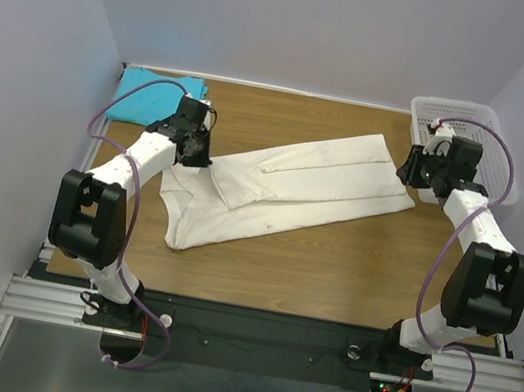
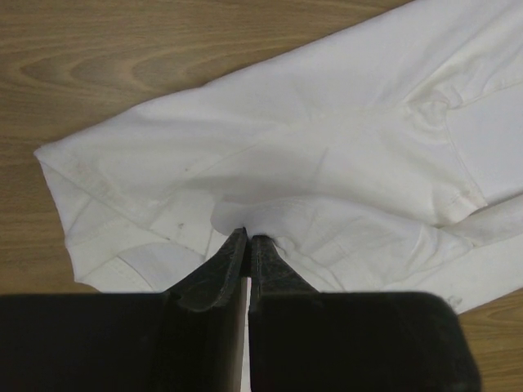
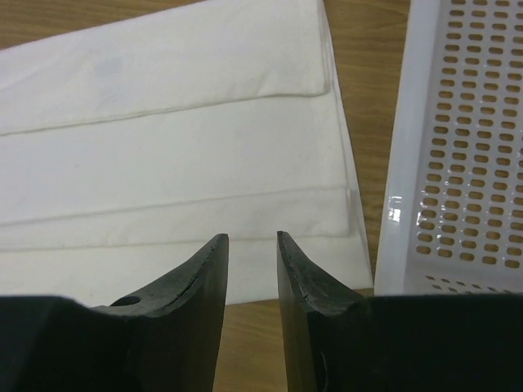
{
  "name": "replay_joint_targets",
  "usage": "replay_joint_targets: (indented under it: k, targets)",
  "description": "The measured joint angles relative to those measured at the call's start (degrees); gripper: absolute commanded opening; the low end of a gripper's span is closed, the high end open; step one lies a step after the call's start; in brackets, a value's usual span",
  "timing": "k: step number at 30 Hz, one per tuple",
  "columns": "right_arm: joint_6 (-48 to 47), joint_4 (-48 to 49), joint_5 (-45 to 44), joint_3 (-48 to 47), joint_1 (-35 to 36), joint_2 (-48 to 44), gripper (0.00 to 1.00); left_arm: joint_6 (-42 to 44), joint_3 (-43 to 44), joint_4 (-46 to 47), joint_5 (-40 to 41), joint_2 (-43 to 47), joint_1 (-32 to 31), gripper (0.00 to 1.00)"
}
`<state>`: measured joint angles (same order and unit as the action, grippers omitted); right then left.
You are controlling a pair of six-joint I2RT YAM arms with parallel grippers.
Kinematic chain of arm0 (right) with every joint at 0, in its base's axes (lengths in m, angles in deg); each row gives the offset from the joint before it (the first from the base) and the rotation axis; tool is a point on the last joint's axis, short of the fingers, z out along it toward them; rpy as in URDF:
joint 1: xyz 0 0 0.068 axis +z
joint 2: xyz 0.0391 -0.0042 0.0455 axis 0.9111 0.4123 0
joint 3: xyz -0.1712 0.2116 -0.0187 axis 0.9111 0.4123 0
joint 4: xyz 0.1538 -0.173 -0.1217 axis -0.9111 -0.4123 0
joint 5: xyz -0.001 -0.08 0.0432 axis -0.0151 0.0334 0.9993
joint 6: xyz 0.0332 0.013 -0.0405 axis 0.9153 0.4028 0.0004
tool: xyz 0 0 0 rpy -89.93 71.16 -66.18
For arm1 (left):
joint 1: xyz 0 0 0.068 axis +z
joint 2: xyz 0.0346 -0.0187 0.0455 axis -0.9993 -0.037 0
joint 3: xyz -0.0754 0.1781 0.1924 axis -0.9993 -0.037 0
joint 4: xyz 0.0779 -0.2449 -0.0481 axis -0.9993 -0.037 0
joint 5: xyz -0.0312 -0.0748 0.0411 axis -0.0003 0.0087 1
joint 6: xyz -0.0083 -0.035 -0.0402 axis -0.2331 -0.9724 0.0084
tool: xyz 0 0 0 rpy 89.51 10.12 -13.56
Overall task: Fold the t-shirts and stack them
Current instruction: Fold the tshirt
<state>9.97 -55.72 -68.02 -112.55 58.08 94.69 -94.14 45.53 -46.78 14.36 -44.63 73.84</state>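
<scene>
The cream-white t-shirt [image 1: 294, 187] lies folded lengthwise, slanting across the table from near left to far right. My left gripper [image 1: 196, 149] is shut on a pinch of the cream-white t-shirt [image 2: 327, 155] near its left end, by the sleeve. My right gripper [image 1: 415, 169] is open and empty, hovering just off the shirt's right end [image 3: 180, 147]. The turquoise-blue t-shirt [image 1: 153, 96] lies folded at the far left corner.
A white plastic mesh basket [image 1: 465, 140] stands at the far right corner, right beside my right gripper; its wall fills the right of the right wrist view [image 3: 458, 155]. Walls enclose the wooden table [image 1: 330, 269] on three sides.
</scene>
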Motion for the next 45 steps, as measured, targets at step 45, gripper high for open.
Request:
replay_joint_targets:
  k: [45]
  targets:
    - [-39.17, -5.75, -5.90, -21.35, 57.24, 28.17, 0.50, -25.18, -37.18, 5.53, -13.99, 42.36, 4.44, 0.47]
